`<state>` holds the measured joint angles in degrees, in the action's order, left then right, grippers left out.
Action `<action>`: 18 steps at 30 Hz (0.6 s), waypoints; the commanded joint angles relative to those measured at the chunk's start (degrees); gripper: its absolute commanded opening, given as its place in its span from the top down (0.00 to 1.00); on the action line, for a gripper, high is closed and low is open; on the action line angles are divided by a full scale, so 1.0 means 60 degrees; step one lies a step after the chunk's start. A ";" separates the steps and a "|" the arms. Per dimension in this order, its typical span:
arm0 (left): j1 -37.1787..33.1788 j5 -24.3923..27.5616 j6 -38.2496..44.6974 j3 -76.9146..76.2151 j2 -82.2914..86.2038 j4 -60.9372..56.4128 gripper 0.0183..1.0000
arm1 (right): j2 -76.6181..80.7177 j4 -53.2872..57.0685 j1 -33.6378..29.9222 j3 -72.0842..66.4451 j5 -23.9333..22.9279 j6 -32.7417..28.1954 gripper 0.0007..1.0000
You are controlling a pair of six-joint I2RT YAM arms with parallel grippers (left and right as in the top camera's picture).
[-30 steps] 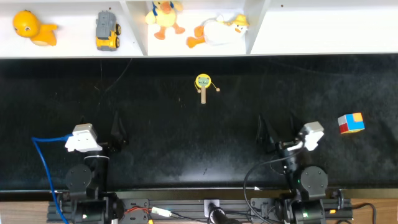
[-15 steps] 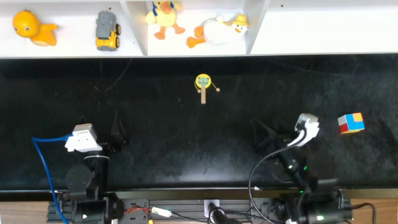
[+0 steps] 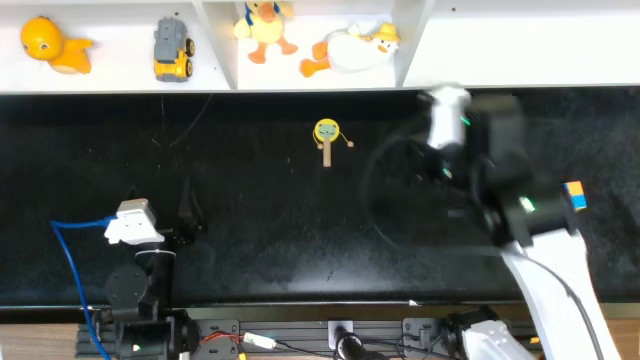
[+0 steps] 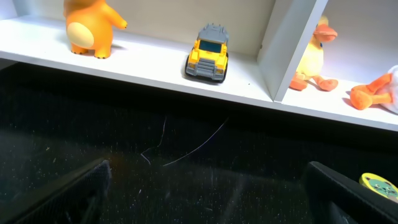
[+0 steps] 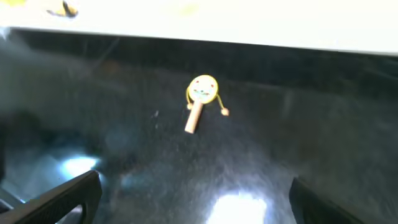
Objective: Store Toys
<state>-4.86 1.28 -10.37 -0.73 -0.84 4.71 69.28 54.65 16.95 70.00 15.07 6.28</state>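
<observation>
Our right gripper [image 5: 199,208], released and spread wide, faces the rattle drum [image 5: 200,99] lying on the black mat [image 3: 260,200] near the shelf [image 3: 580,50] edge, mat on every side. Our left gripper [image 4: 208,199], likewise spread, faces the shelf.

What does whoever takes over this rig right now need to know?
Left gripper: open, empty, low over the black mat near its base, facing the shelf.
Right gripper: open, empty, above the mat, facing the rattle drum.
Done: orange duck, yellow truck, yellow plush duck and white plush duck sit on the shelf.
Left: the rattle drum lies on the mat in front of the shelf; the colour cube is at the mat's right, partly behind the right arm. The rattle drum looks like the next pick.
</observation>
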 commanded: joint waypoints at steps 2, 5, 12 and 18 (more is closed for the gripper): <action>0.0055 -0.0051 0.0000 0.0047 0.0113 0.0011 0.00 | 0.1909 0.0040 0.1297 0.0951 -0.1224 -0.0280 0.00; 0.0055 -0.0051 0.0000 0.0047 0.0113 0.0011 0.00 | 0.2965 0.0109 0.1891 0.1246 -0.1902 -0.0186 0.00; 0.0055 -0.0051 0.0000 0.0047 0.0113 0.0011 0.00 | 0.5198 0.0288 0.2510 0.1832 -0.2306 0.0503 0.00; 0.0055 -0.0051 0.0000 0.0047 0.0113 0.0011 0.00 | 0.6302 0.0087 0.2557 0.2025 -0.2200 0.1045 0.00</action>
<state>-4.86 1.28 -10.37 -0.73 -0.84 4.73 105.78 55.83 31.99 79.90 2.37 9.91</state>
